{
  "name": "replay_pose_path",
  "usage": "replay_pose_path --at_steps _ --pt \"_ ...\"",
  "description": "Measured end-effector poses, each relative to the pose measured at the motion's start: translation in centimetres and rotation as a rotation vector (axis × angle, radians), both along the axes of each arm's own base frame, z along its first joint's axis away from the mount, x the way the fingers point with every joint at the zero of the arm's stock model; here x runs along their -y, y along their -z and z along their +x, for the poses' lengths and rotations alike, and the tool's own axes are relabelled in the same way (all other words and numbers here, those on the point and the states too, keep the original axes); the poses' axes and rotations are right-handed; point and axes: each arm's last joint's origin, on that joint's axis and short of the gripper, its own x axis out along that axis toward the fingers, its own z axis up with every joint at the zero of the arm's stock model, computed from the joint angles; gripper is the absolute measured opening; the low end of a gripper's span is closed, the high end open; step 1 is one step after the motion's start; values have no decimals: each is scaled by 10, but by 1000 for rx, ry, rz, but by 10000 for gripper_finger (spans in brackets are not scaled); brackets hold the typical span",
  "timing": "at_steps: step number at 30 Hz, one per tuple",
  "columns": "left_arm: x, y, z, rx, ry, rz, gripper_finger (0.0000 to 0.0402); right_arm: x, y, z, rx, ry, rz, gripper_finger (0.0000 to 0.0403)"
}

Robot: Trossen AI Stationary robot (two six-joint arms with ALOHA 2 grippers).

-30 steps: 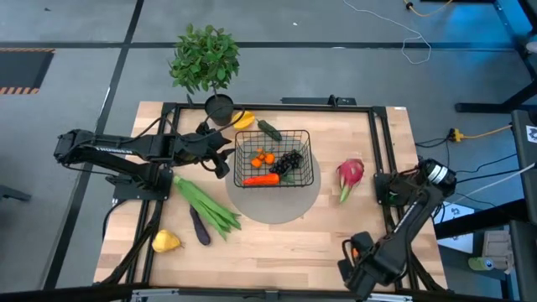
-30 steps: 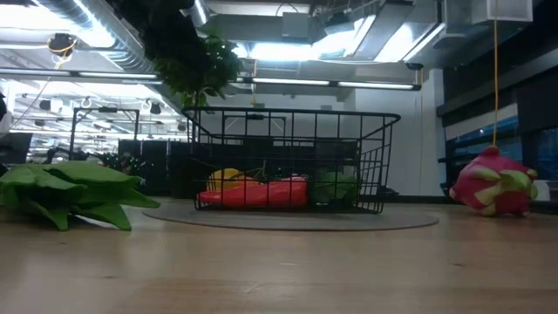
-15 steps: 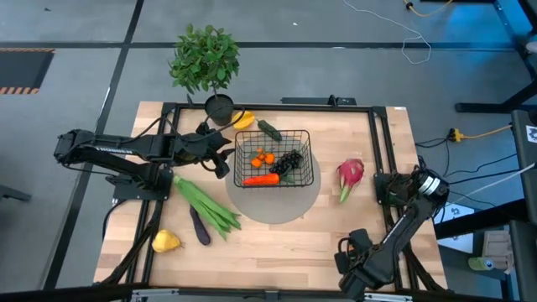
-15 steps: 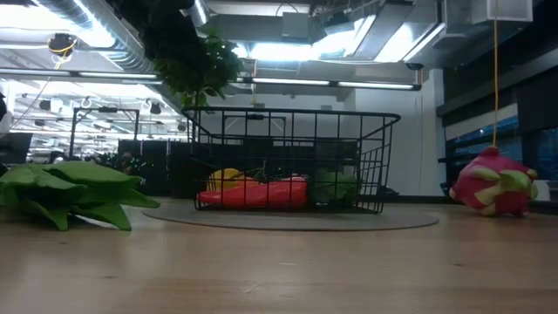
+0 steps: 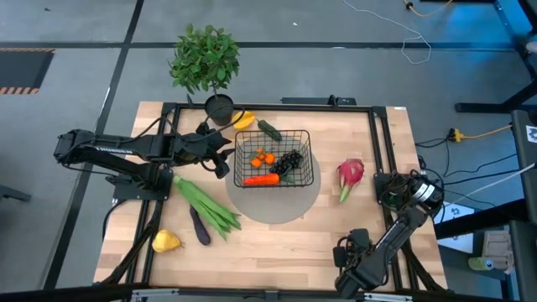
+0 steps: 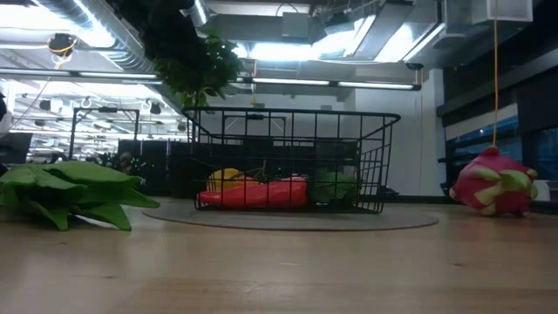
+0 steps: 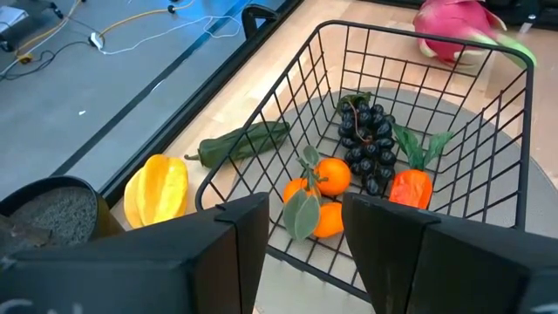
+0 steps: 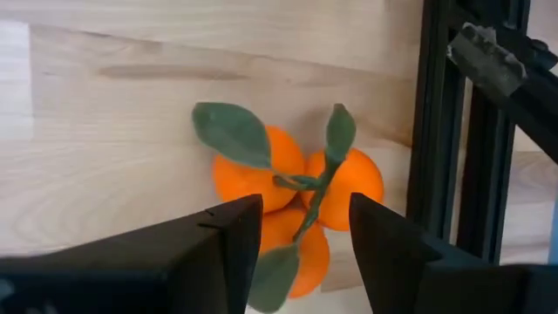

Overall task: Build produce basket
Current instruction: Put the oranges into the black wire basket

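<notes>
The table (image 5: 277, 243) is light wood, fenced by a black frame (image 5: 382, 151) along its left, far and right edges. The widest bare stretch is the near half, right of centre, with nothing on it between the grey round mat (image 5: 277, 210) and the near edge.

A potted plant (image 5: 204, 60) stands on the table at the far edge. The basket (image 5: 273, 132) sits upright on the mat's far part, mid-table, and holds oranges (image 5: 263, 157), dark grapes (image 5: 290, 160) and a carrot (image 5: 263, 179) along its near side.

The left arm reaches in from the left, and the left gripper (image 5: 225, 159) hangs just beside the basket's left wall. Its fingers stand apart with nothing between them, the basket rim straight ahead.

Long green stalks (image 5: 205, 205) lie slanted left of the mat, their tips reaching its edge. A dragon fruit (image 5: 350, 174) rests right of the basket, clear of it, with free wood all round.

The right arm folds up along the right edge. The right gripper (image 8: 301, 218) hovers above a second bunch of oranges (image 8: 288, 187) lying on the wood hard against the frame rail, fingers parted, gripping nothing.

An eggplant (image 5: 200, 226) and a pear (image 5: 165, 242) lie at the near left. A star fruit (image 5: 243, 119) and a cucumber (image 5: 269, 130) sit just beyond the basket's far rim.
</notes>
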Motion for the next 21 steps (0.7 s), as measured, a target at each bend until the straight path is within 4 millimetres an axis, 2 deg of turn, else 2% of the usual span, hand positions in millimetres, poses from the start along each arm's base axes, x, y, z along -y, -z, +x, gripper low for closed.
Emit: replay_pose_path --at_steps 6,11,15,19,21 --pt "0 0 0 0 0 0 135 8 22 -8 -66 29 12 163" --pt "0 0 0 0 14 -8 135 12 24 -8 -65 39 9 152" --pt "1 0 0 0 23 -14 135 10 22 -5 -58 30 10 106" --pt "1 0 0 0 24 -14 135 9 22 -3 -57 15 39 23" --pt "1 0 0 0 23 -14 135 11 21 0 -57 22 46 11"
